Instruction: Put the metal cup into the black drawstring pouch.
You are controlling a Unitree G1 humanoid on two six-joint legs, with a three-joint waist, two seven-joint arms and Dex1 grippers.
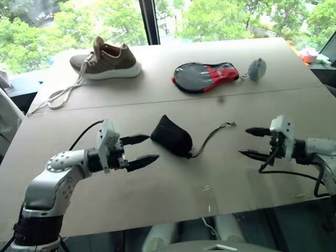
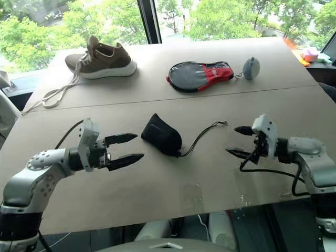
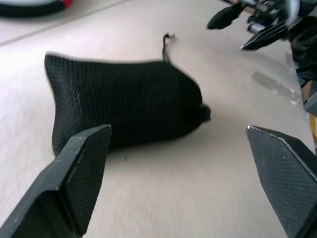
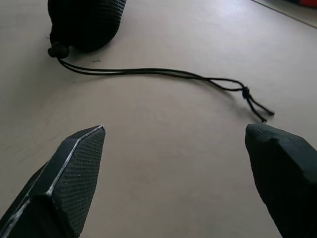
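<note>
Lying bulged on the bench (image 1: 157, 205), mouth cinched shut: pouch (image 1: 171, 136), near the middle, between both claws. Trailing from its closed mouth toward the right claw: cord (image 1: 212, 134), loose on the bench surface, knotted end near that claw's fingers in the right wrist view. Left claw (image 1: 140, 150) released, fingers spread, pointing at the pouch, just beside it, not touching. Right claw (image 1: 252, 143) released too, fingers wide apart, empty, aimed at the cord end. Cup not visible outside the pouch. Farther back: shoe (image 1: 106, 60), grey-and-red case (image 1: 206, 76), small grey ball (image 1: 257, 69).
</note>
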